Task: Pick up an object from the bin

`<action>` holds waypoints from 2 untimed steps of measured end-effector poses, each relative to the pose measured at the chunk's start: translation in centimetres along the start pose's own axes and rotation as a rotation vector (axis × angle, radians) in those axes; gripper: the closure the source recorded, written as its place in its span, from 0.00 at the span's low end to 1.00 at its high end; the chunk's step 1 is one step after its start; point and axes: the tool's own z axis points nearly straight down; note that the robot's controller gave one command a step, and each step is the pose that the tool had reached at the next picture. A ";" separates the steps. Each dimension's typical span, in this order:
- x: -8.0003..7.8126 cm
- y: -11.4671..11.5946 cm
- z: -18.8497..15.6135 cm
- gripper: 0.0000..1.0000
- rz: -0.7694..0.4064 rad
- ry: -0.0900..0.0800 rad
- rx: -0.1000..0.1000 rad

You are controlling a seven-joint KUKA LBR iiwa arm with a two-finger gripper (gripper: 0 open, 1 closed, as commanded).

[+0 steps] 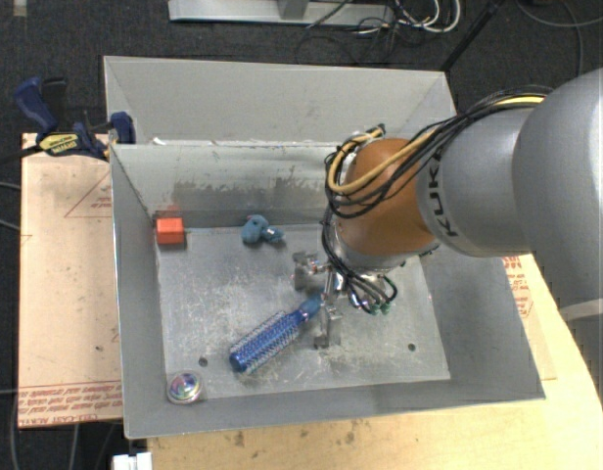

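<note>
My gripper (315, 304) is low over the middle of the bin, under the orange wrist cover. Its fingers stand open, one fingertip (303, 271) toward the back and the other (323, 335) toward the front. A blue bristled brush (269, 339) lies slanted on the bin floor, its head toward the front left. The brush's handle end reaches up between my two fingers, and the jaws are apart on either side of it, not closed on it.
A small orange block (169, 231) sits at the back left by the wall. A little blue knobbly piece (258, 230) lies near the back wall. A round shiny disc (184, 388) rests in the front left corner. The arm covers the bin's right half.
</note>
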 end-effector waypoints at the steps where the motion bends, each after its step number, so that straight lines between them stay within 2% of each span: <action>1: 0.0 0.0 -0.1 1.00 0.000 -0.001 0.000; 2: -0.3 0.0 -10.2 1.00 -0.001 -0.009 0.002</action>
